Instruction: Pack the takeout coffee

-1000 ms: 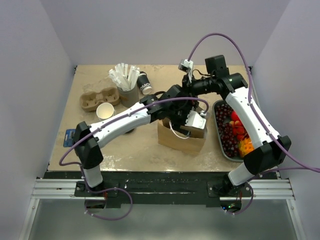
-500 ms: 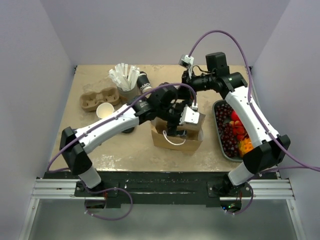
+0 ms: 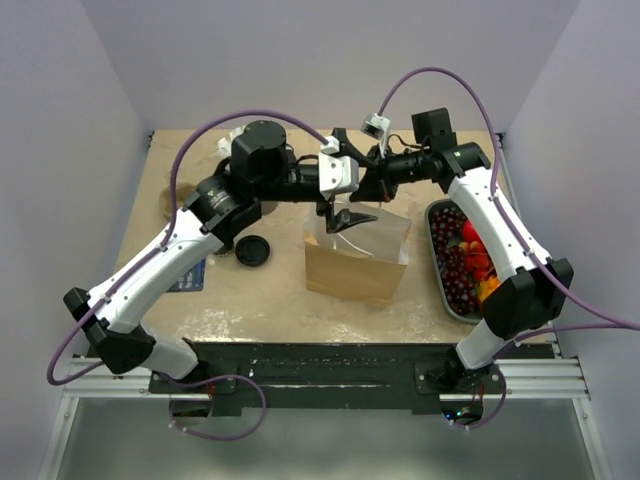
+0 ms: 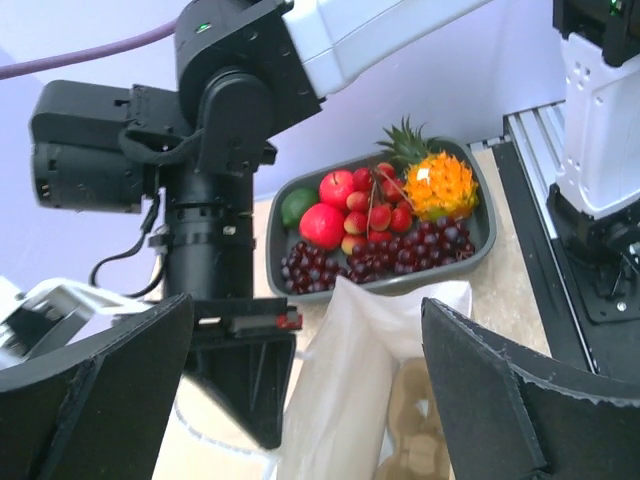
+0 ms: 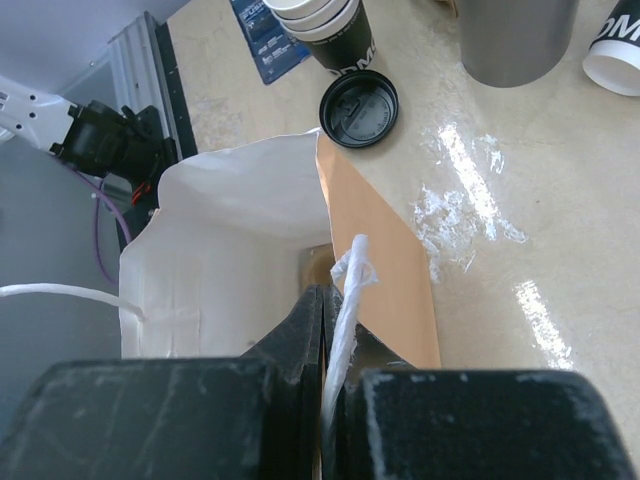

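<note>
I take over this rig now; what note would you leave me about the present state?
Left gripper: open, empty, near the bag's mouth.
Right gripper: shut on the bag's string handle.
Coffee: a dark printed cup, probably it, stands on the table beside the metal cup; lid lying near it.
Done: bag held upright, open.
To do: grasp the coffee, set it in the bag.

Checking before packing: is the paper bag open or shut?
Open: the paper bag stands with its white-lined mouth gaping, right gripper pinching its string handle.
</note>
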`<action>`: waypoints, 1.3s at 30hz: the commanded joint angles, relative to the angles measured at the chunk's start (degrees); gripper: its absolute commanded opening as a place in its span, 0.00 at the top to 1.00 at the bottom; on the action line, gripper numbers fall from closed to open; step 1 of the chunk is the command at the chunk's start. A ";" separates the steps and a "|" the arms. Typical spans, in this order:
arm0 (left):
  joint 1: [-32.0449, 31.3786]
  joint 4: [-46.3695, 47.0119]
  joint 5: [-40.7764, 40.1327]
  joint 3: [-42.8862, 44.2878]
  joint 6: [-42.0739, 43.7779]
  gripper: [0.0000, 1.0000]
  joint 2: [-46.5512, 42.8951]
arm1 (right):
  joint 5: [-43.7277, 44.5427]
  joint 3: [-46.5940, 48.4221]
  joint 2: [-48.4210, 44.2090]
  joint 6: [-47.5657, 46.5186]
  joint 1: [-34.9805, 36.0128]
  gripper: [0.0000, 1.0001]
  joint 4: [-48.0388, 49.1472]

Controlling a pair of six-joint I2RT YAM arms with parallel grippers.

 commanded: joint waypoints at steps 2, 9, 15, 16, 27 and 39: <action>2.22 -15.82 3.39 8.01 4.45 0.00 -1.37 | -0.34 -0.64 -2.86 0.53 0.15 1.00 -0.29; 2.13 -20.50 1.81 -2.45 12.62 0.00 -5.51 | -0.42 -1.52 -3.30 0.62 0.15 1.00 0.77; 2.22 -27.89 2.95 0.01 15.36 0.11 0.81 | 0.37 -0.73 -3.39 0.88 0.15 1.00 0.51; 2.14 -27.54 3.82 0.19 15.01 0.17 1.08 | 0.54 -0.91 -3.39 1.14 0.15 1.00 0.94; 2.13 -23.93 2.98 23.21 5.87 1.00 3.19 | 11.88 11.85 -3.30 2.77 0.15 1.00 4.03; 2.66 -11.72 -1.36 19.71 3.41 1.00 0.04 | 5.38 30.29 2.94 13.71 -2.13 1.00 7.71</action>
